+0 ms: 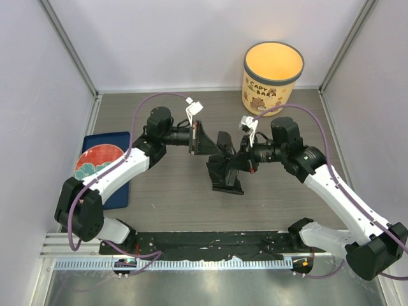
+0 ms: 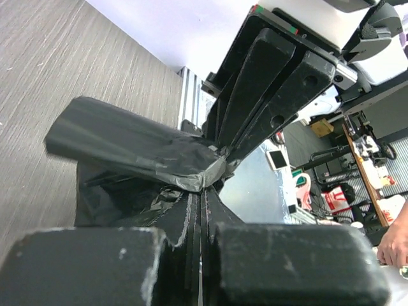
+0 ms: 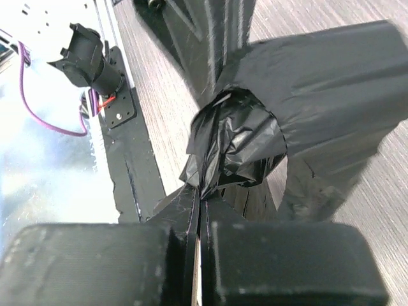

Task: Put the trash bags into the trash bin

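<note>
A black glossy trash bag (image 1: 225,171) hangs crumpled above the middle of the table, held between both grippers. On its left edge my left gripper (image 1: 205,140) is shut; the left wrist view shows film (image 2: 127,143) pinched at the closed tips of that gripper (image 2: 205,190). My right gripper (image 1: 241,157) is shut on the right side of the bag. In the right wrist view a bunched fold (image 3: 239,150) sits in the closed tips of that gripper (image 3: 203,194). The cream trash bin (image 1: 273,73) with capybara pictures stands upright and open at the back right, apart from both grippers.
A blue tray with a red round pattern (image 1: 102,162) lies at the left edge under the left arm. A black strip (image 1: 210,245) runs along the near edge between the arm bases. Pale walls enclose the table on three sides.
</note>
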Motion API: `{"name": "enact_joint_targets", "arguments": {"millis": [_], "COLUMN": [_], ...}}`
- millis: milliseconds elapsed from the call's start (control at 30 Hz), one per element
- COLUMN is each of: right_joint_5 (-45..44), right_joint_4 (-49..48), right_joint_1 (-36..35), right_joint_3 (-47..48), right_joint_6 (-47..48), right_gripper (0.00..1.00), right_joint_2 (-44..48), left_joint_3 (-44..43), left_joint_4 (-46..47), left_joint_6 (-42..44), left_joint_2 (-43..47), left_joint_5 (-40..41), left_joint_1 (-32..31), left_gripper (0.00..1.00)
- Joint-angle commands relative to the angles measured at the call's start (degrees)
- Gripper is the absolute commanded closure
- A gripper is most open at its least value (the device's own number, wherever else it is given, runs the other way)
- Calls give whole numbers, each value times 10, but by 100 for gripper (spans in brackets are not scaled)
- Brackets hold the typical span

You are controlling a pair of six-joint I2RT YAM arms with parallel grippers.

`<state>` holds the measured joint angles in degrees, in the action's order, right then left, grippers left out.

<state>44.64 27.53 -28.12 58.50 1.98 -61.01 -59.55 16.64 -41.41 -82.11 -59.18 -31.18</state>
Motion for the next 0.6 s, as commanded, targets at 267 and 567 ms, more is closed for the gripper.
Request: {"name": "enact_joint_targets", "arguments": {"millis": [267, 567], "right_joint_5": [-18, -9], "right_joint_4": [77, 10], "right_joint_1": [3, 3], "right_joint_3": [12, -1], "right_joint_6": [23, -33], "right_gripper": [99, 99], "right_joint_2": [34, 34], "left_joint_3": [-11, -9], "left_joint_4": [37, 4], "left_joint_6": [6, 1], "left_joint_2": [10, 3], "left_joint_5": [-25, 56], "left_joint_1": [37, -41], "left_gripper": [80, 39]}}
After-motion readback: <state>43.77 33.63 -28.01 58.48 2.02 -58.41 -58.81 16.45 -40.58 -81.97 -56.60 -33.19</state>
